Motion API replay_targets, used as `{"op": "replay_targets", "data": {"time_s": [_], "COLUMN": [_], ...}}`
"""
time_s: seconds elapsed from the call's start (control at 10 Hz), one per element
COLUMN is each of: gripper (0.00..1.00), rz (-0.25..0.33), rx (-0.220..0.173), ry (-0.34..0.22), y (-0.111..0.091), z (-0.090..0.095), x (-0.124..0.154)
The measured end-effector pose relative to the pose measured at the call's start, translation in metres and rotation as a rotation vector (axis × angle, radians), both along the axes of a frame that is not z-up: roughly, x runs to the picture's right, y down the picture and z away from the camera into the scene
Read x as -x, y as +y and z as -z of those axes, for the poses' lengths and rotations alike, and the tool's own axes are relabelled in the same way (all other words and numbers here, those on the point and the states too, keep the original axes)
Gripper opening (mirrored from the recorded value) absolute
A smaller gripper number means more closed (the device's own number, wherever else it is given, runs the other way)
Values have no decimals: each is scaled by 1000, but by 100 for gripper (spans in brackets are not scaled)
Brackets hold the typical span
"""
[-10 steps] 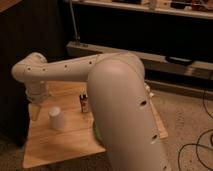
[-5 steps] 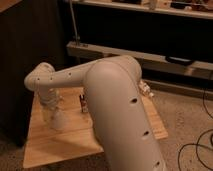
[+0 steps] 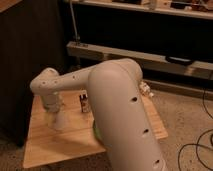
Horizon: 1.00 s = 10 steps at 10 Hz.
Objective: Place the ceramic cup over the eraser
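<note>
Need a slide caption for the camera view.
Gripper at the white cup on a wooden table, dark eraser upright nearby.

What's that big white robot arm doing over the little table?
The robot arm bends down over the left part of the wooden table. Its gripper is right at the top of the ceramic cup, which sits on the table. The eraser stands upright just to the right of the cup, with nothing over it yet. A bit of a green bowl peeks out beside the arm.

One high close view over the arm [image 3: 117,105], facing down, tool [image 3: 56,114] above table [image 3: 45,146]
</note>
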<state>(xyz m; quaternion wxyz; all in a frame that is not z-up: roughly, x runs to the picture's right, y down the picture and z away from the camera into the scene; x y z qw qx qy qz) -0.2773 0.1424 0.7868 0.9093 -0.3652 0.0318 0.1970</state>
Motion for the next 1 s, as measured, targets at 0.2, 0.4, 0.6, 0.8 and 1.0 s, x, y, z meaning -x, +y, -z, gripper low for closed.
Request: {"op": "replay_targets", "data": {"time_s": [0.2,0.4,0.6,0.8,1.0], "gripper": [78,78,65,45,23], "rz": [5,14,20,4,3], "rx": [0,0,6,28,27], "ry": [-2,-7,-12,-52,-51], "y": [3,5,5,4,4], "z": [0,-3,-7,-10,-10], "x": [3,9,9,10,9]}}
